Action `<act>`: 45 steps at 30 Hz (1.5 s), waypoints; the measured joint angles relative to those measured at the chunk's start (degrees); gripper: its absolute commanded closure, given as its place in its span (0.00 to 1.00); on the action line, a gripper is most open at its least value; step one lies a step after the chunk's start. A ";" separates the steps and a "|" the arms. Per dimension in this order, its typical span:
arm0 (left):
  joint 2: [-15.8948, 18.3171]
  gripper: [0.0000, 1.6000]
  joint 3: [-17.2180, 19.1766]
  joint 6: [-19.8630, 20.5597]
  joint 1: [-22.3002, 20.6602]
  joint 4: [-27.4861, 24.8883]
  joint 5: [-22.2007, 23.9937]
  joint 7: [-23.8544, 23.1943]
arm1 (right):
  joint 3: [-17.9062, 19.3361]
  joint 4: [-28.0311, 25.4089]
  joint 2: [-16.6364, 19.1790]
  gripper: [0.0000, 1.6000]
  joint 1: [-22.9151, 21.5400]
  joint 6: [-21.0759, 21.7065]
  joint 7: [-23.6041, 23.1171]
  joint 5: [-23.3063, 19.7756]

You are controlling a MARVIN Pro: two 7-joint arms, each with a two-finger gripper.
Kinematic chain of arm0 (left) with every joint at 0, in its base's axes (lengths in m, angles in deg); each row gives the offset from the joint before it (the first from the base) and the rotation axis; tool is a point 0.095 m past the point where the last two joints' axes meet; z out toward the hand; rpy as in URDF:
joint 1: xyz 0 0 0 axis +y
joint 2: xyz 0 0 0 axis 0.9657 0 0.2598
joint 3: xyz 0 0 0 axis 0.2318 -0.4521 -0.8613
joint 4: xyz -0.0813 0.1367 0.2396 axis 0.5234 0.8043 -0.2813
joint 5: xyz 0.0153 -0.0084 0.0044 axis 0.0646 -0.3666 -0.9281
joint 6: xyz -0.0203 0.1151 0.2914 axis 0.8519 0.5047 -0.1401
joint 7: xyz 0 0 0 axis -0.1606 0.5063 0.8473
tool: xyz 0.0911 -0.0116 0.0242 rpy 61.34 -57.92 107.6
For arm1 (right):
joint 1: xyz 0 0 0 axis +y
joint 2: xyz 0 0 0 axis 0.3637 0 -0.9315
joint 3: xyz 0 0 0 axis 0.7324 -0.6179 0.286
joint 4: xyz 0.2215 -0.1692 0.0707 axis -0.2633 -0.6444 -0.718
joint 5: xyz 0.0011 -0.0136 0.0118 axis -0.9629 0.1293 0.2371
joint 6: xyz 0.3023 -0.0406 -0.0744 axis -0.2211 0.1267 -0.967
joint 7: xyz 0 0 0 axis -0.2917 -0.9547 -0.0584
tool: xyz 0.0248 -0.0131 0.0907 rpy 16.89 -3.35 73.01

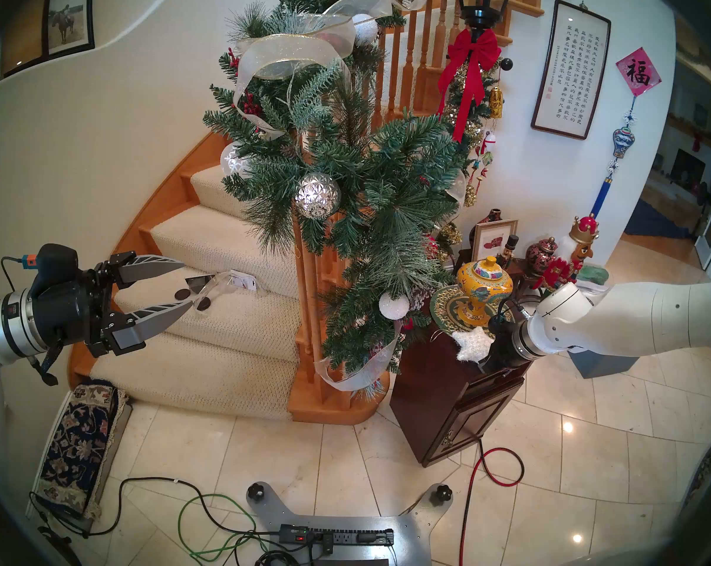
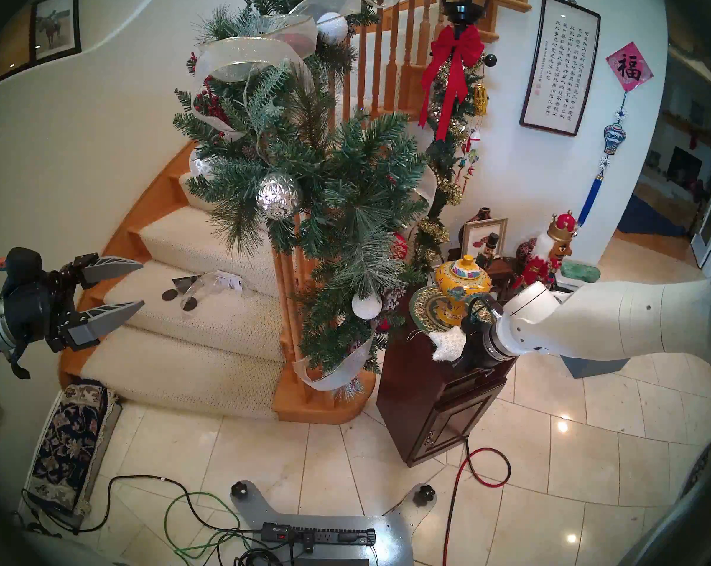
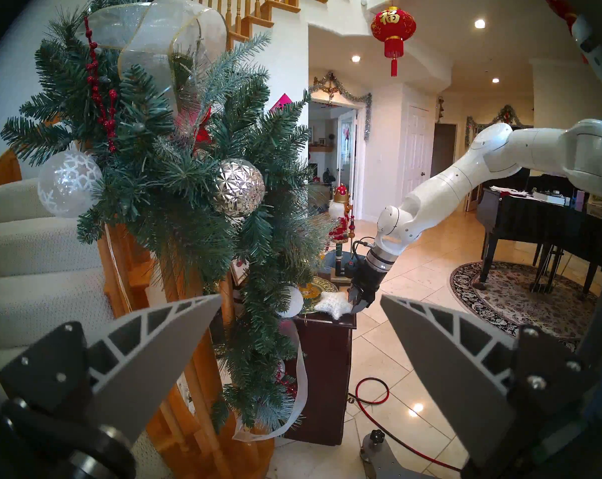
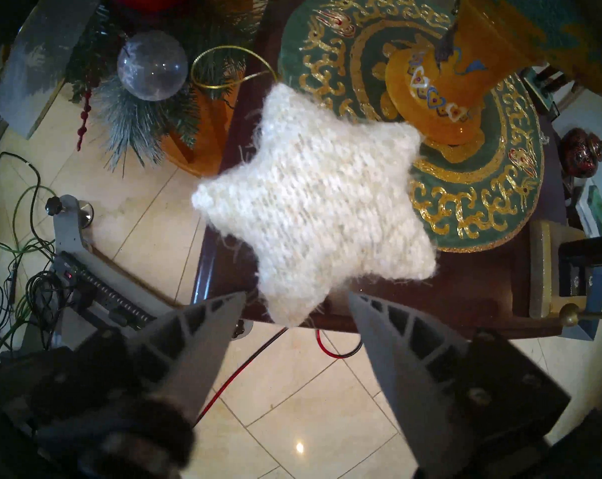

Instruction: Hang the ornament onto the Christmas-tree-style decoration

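Right claw (image 4: 296,303): your two fingers stand partly apart, one on each side of the star's bottom tip. You can't tell if they pinch it yet.
Star (image 4: 322,205): it lies on the dark wood stand (image 4: 493,271), just beside the green plate (image 4: 472,205).
Gold loop (image 4: 223,65): it points toward the green branches (image 1: 345,177).
Left claw (image 1: 186,283): wide open, holding nothing, near the stairs.
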 measured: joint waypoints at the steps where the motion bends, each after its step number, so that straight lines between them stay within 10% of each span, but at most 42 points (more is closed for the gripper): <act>1: 0.00 0.00 0.00 0.00 0.00 0.00 0.00 0.00 | -0.04 -0.09 0.07 0.00 -0.01 0.14 0.00 0.02; 45: 0.00 0.00 0.00 0.00 0.00 0.00 0.00 0.00 | 0.60 2.47 -2.49 0.00 2.65 -2.07 0.27 -3.29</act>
